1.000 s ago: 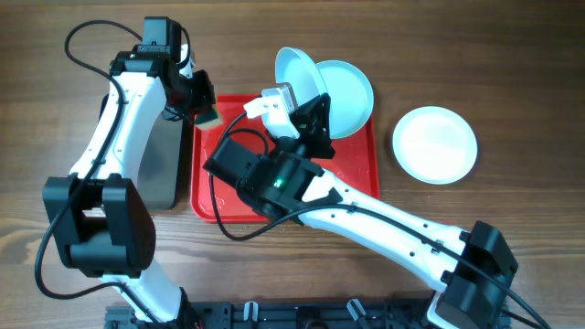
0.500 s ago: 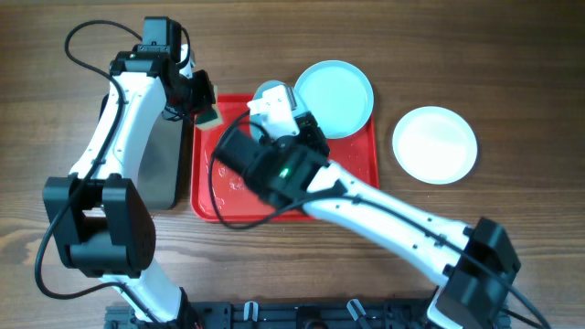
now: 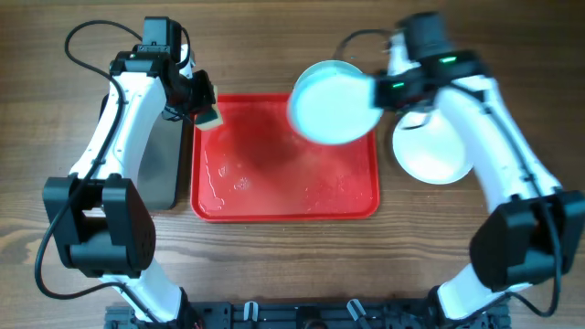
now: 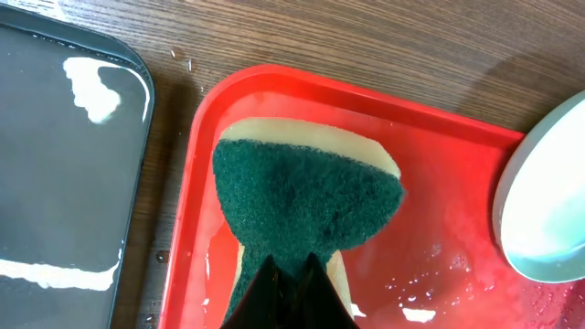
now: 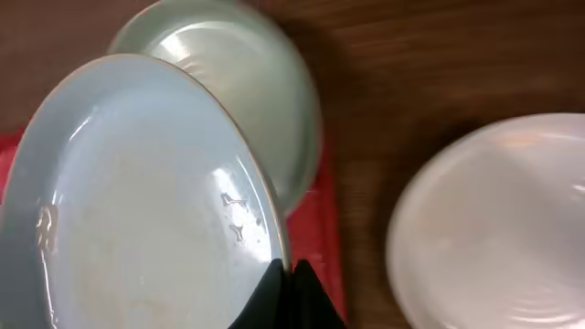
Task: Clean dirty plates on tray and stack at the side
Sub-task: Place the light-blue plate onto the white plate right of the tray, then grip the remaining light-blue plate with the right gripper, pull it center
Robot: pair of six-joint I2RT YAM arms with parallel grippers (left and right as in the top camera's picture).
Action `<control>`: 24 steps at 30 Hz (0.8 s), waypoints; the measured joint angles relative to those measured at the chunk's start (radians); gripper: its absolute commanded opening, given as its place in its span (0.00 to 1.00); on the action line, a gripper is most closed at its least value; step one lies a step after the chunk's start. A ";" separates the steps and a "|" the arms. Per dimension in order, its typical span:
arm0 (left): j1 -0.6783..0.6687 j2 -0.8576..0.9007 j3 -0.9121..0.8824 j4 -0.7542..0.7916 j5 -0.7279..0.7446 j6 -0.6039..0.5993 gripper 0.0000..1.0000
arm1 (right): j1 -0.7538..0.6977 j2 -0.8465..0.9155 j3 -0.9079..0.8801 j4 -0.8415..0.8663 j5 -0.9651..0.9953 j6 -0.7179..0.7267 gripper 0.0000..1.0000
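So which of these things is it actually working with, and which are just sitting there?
In the job:
red tray
turquoise plate, held above it
second turquoise plate, just behind
cream-white plate, on the table to the side
green sponge, for scrubbing

Lying about:
dark metal tray, beside the red one, untouched at this moment

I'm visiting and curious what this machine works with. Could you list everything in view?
red tray: one, wet, mid-table.
lifted plate: one, pale turquoise, above the tray.
second plate: one, pale turquoise, tray's far right corner.
white plate: one, on table right of tray.
sponge: one, green over yellow, over tray's far left corner.
metal tray: one, dark, left of red tray.
table: one, brown wood.
left hand: black, gripping sponge.
right hand: black, gripping lifted plate.
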 measured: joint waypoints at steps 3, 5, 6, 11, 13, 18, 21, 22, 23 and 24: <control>0.000 0.000 0.000 0.000 0.000 0.000 0.04 | -0.140 0.000 -0.043 -0.002 -0.037 -0.014 0.05; 0.000 0.000 0.000 0.000 0.000 0.000 0.04 | -0.238 0.000 -0.101 0.003 -0.056 -0.018 0.04; 0.000 0.000 0.000 0.000 0.000 0.000 0.04 | -0.268 0.000 -0.120 0.006 -0.059 -0.018 0.04; 0.000 0.000 0.000 0.000 0.000 0.000 0.04 | -0.456 0.000 -0.235 0.041 -0.065 -0.018 0.04; 0.000 0.000 0.000 0.000 0.000 0.000 0.04 | -0.494 0.000 -0.265 0.048 -0.057 -0.018 0.04; 0.000 0.000 0.000 0.000 0.000 0.000 0.04 | -0.534 0.000 -0.301 0.043 -0.032 -0.018 0.04; 0.000 0.000 0.000 0.000 0.000 0.000 0.04 | -0.534 0.000 -0.303 0.018 -0.008 -0.018 0.04; 0.000 0.000 0.000 0.000 0.000 0.000 0.04 | -0.534 0.000 -0.303 0.005 0.003 -0.017 0.05; 0.000 0.000 0.000 0.000 0.000 0.000 0.04 | -0.534 0.000 -0.303 -0.006 0.011 -0.018 0.08; 0.000 0.000 0.000 0.000 0.000 0.000 0.04 | -0.534 0.000 -0.303 -0.016 0.014 -0.018 0.10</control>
